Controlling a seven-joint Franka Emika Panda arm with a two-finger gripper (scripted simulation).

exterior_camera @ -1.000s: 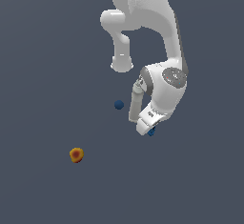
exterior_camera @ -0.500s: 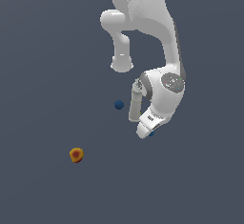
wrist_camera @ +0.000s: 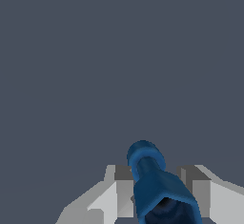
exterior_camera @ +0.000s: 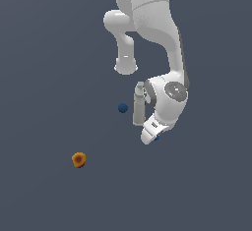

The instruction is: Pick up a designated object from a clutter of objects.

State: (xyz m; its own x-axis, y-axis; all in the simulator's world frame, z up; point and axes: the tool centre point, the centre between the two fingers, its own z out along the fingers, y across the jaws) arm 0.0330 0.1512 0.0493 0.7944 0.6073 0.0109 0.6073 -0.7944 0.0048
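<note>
The designated object is a small bright-blue knobbly piece with a darker end, and it sits between my two fingers in the wrist view. My gripper is shut on it, one grey finger pressing each side. In the exterior view only a speck of the blue piece peeks out under the white hand, at my gripper. The rest of the clutter lies apart from it.
A whitish cylinder stands upright just on the exterior view's left of the hand. A smooth dark-blue ball lies a little further left. An orange-red ball rests far off toward the lower left on the grey floor.
The hand has barely shifted over the last second. The blue piece stays at the fingertips, and the whitish cylinder has tipped straighter, while the two balls have not moved.
</note>
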